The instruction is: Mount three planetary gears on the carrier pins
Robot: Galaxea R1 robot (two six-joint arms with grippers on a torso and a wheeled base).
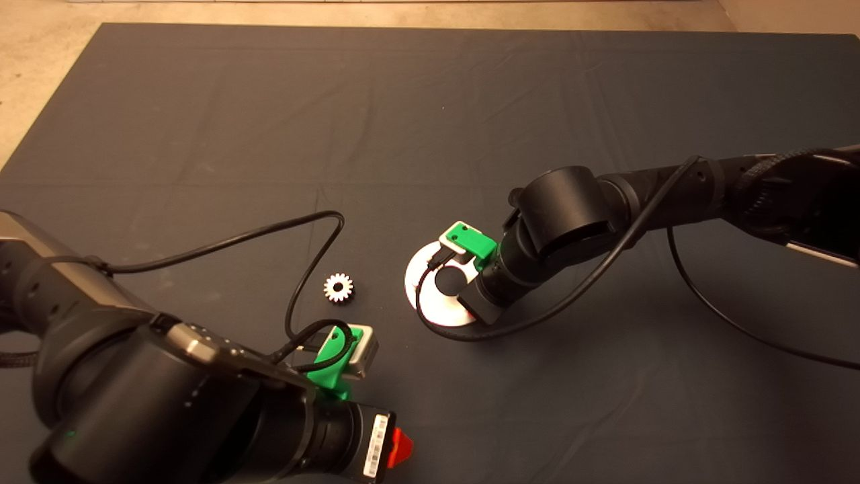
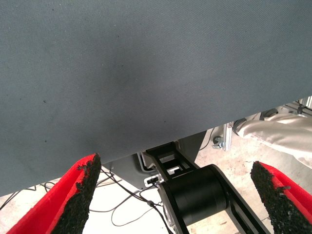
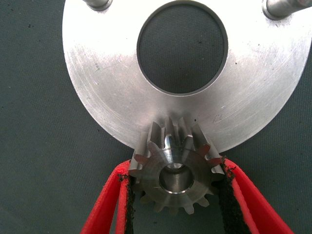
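The shiny round carrier disc (image 1: 440, 312) lies mid-mat under my right wrist. In the right wrist view the disc (image 3: 107, 87) shows its large centre hole and two upright carrier pins (image 3: 97, 4) (image 3: 285, 7) at its far rim. My right gripper (image 3: 176, 171) is shut on a planetary gear (image 3: 175, 168), held flat over the disc's near rim; a third pin is hidden. A second gear (image 1: 338, 288) lies loose on the mat left of the disc. My left gripper (image 1: 400, 447) (image 2: 175, 163) is open and empty at the mat's front edge. No third gear shows.
A black cable (image 1: 316, 255) from the left arm loops above the mat to the left wrist camera. Past the mat's edge, the left wrist view shows floor, a black frame part (image 2: 195, 195) and a person's leg (image 2: 278, 131).
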